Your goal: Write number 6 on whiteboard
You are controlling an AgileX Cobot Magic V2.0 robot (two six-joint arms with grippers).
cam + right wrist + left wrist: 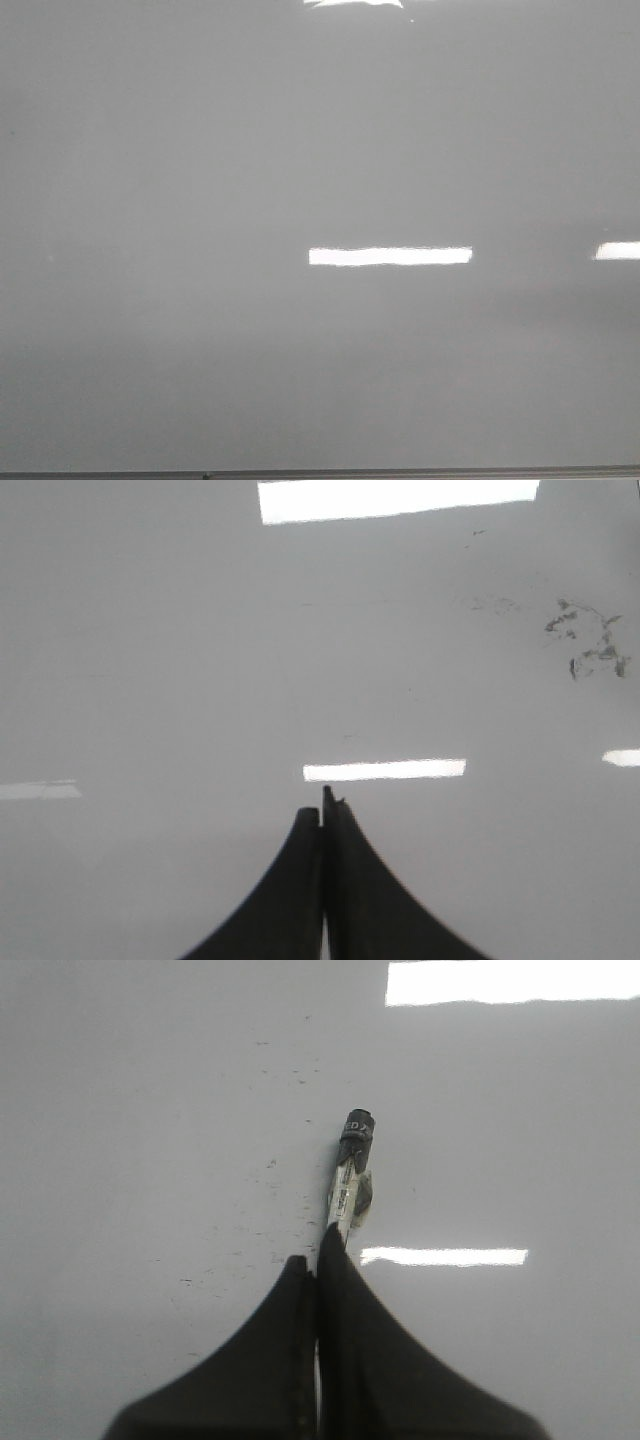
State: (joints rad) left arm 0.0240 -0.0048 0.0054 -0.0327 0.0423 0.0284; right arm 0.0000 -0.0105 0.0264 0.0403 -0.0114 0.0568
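Observation:
The whiteboard [200,300] is a glossy pale grey surface that fills the front view, with a thin dark frame edge [320,473] along the bottom. No written 6 shows in any view. My left gripper [318,1260] is shut on a marker [350,1175] with a white barrel and a black end, which sticks out from the fingers over the board [150,1110]. My right gripper [323,815] is shut and empty over the board [150,660]. Neither gripper shows in the front view.
Bright rectangular light reflections [390,256] lie on the board. Faint dark specks [270,1165] dot the board near the marker. A smudged patch of old grey marks [588,645] shows in the right wrist view.

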